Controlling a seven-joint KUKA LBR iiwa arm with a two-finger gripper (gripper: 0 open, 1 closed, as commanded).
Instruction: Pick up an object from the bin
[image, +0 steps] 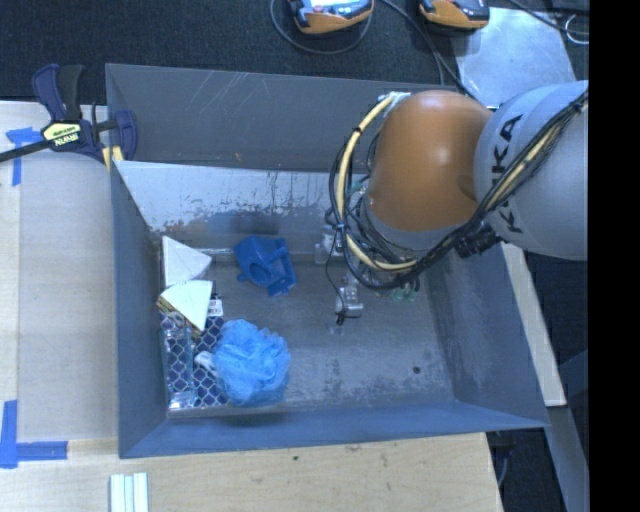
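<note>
My gripper (346, 305) hangs under the orange wrist cover, over the bare floor in the middle of the bin, with one fingertip showing. A dark blue plastic piece (266, 263) with a hollow shape lies to its left, near the back wall, a short gap away. Further left and nearer the front rests a light blue mesh bath sponge (251, 363). Nothing shows between the fingers.
In the bin's left corner lie a white and cream folded paper piece (187, 283) and a blue patterned packet (191, 366) under the sponge. The bin's sloping walls rise on all sides. The arm and its cables cover the right part of the bin.
</note>
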